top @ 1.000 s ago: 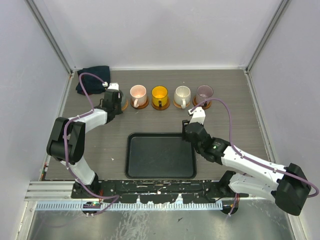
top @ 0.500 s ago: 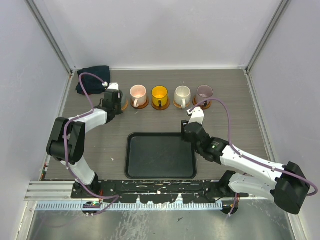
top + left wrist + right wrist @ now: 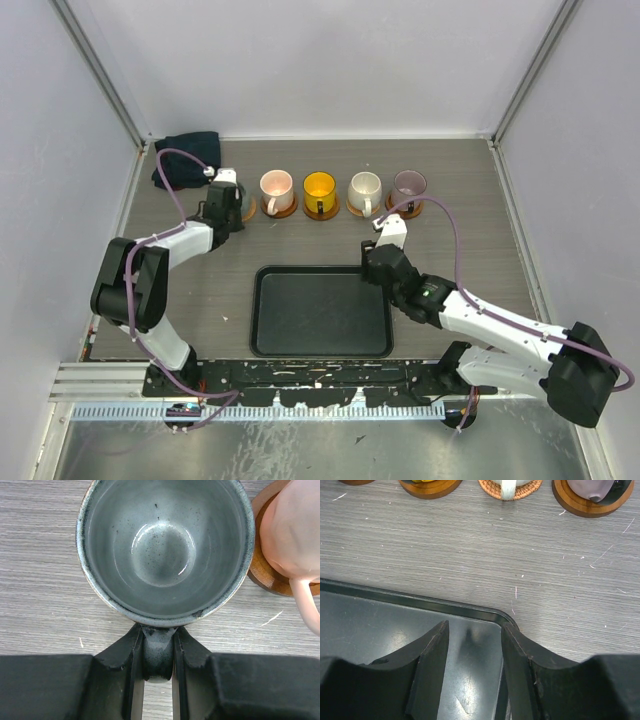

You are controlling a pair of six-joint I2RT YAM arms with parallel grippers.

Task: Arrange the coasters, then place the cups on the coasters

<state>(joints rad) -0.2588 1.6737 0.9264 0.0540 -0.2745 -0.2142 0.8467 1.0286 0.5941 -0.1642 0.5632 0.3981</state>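
A grey cup [image 3: 165,545] stands at the left end of the back row, and a sliver of brown coaster [image 3: 248,214] shows under it. My left gripper [image 3: 158,647] is shut on its handle; from above, the left gripper [image 3: 236,200] sits just left of the grey cup [image 3: 245,199]. Along the row to its right, a pink cup [image 3: 276,186], a yellow cup [image 3: 320,187], a cream cup [image 3: 365,187] and a mauve cup [image 3: 409,183] each rest on a coaster. My right gripper [image 3: 475,630] is open and empty over the black tray's far right corner.
The black tray [image 3: 300,340] lies at the centre front between the arms. A dark folded cloth [image 3: 185,160] sits in the back left corner. Next to the grey cup, the pink cup [image 3: 295,530] stands on its coaster [image 3: 265,572] with its handle towards the front.
Both arms have barely shifted. The left grip on the grey cup's handle and the open right jaws are the same.
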